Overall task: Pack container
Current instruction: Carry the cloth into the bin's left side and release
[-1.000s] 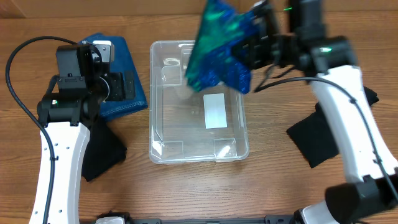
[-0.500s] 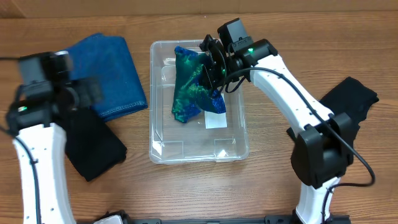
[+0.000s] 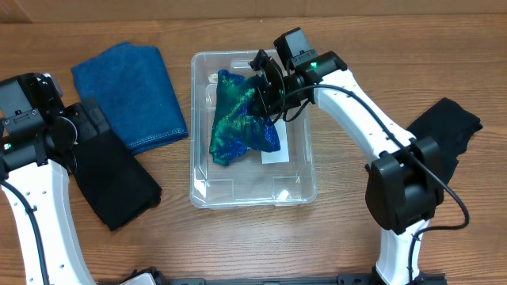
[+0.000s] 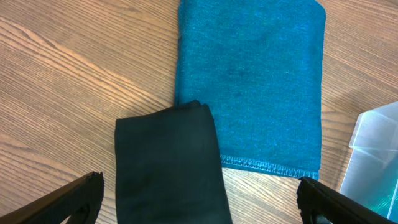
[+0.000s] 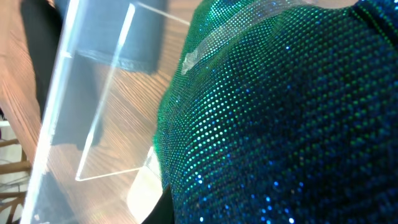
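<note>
The container (image 3: 310, 170) is a clear plastic bin in the middle of the table, with a white label (image 3: 276, 157) on its bottom. My right gripper (image 3: 268, 85) is inside it near the far right side, shut on a green-blue sequined cloth (image 3: 238, 123) that drapes down onto the bin floor. The cloth fills the right wrist view (image 5: 280, 112), hiding the jaws; the bin wall (image 5: 93, 93) shows at the left. My left gripper (image 4: 199, 205) is open and empty above a folded black cloth (image 4: 168, 162), left of the bin (image 4: 373, 149).
A folded blue towel (image 3: 131, 95) lies left of the bin, also in the left wrist view (image 4: 261, 74). The black cloth (image 3: 115, 178) lies at its near side. Another black cloth (image 3: 444, 131) lies at the right, partly under the right arm.
My right gripper came down from above the bin's far edge and lowered the sequined cloth into it. My left arm swung left and nearer, off the blue towel and over the black cloth.
</note>
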Robot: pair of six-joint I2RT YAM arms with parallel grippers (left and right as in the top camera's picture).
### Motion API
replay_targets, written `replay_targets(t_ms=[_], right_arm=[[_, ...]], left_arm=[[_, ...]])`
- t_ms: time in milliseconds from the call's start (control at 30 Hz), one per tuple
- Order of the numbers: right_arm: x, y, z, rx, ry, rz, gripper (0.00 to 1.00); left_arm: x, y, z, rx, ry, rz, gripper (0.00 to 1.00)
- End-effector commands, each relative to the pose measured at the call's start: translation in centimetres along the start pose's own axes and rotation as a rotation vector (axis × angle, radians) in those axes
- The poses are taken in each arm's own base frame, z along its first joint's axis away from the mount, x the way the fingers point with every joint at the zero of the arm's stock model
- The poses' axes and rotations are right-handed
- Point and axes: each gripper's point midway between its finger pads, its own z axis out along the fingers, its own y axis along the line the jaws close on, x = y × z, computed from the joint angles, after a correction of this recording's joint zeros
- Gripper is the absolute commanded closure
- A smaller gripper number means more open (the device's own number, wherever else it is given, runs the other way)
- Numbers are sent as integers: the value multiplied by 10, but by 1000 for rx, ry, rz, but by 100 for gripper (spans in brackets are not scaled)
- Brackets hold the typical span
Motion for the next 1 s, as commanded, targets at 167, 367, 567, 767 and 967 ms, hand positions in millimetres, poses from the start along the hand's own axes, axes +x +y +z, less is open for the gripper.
replay_targets(t_ms=[167, 367, 567, 767, 967], right_arm=[[2, 12, 3, -84, 12, -110, 96], [-11, 11, 4, -67, -37, -143, 48], [-18, -34, -3, 183, -59, -74, 0], [-49, -23, -68, 343, -161, -107, 0], [-70, -35, -211, 657, -484, 209, 0]], left_arm=[[-9, -1, -5, 4, -23, -13, 0], [-8, -1, -5, 4, -21, -13, 0], [-8, -1, -5, 4, -20, -10, 0], [-8, -1, -5, 4, -21, -10, 0], [-9, -1, -5, 4, -22, -9, 0]])
